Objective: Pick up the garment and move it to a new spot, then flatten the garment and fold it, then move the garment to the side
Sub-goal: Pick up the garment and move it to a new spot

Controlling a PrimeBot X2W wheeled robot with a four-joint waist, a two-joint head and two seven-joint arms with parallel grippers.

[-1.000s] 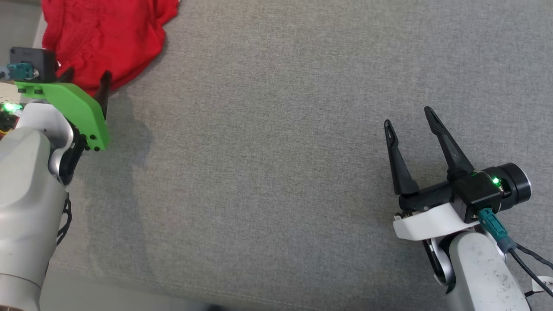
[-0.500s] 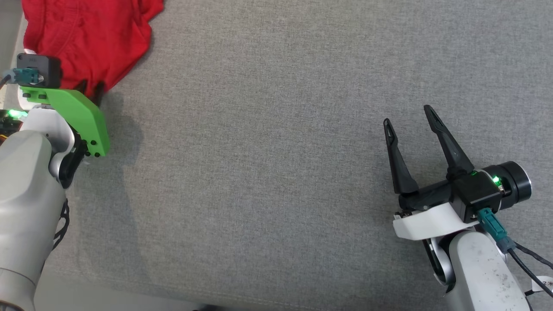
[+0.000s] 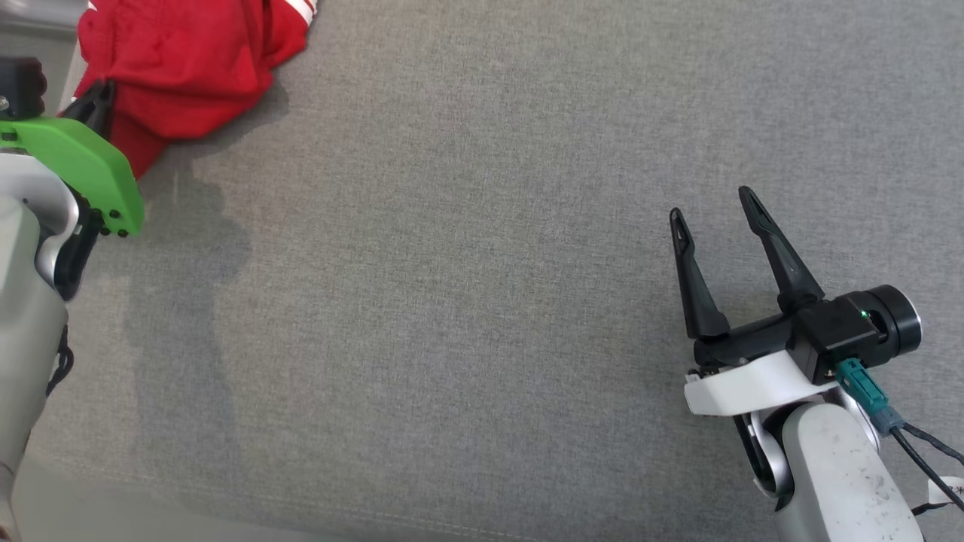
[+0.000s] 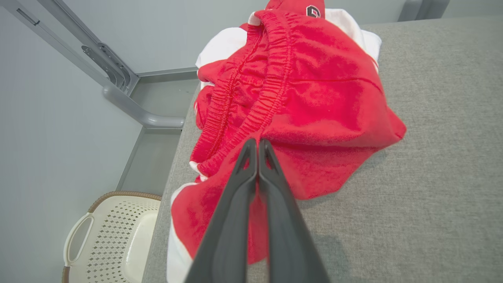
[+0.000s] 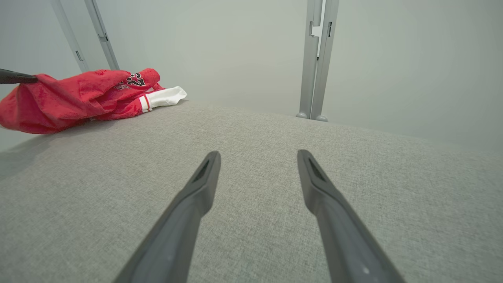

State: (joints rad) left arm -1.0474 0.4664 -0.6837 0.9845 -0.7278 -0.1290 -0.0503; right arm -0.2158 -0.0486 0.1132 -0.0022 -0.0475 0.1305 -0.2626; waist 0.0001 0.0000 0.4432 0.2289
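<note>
Left pincer [image 4: 257,142] is pinched tight on the red garment [image 4: 314,98] at 11 o'clock, by the grey pad [image 3: 482,301] edge. Right pincer [image 3: 710,202] gapes wide at 4. I'd lift slow and high before swinging it centre.

The crumpled red fabric garment [image 3: 181,68] runs off the head view's top edge. A green plastic bracket [image 3: 75,158] covers most of the left gripper [image 3: 102,94]. The cream perforated plastic basket [image 4: 106,236] is cut by the left wrist view's bottom edge.
</note>
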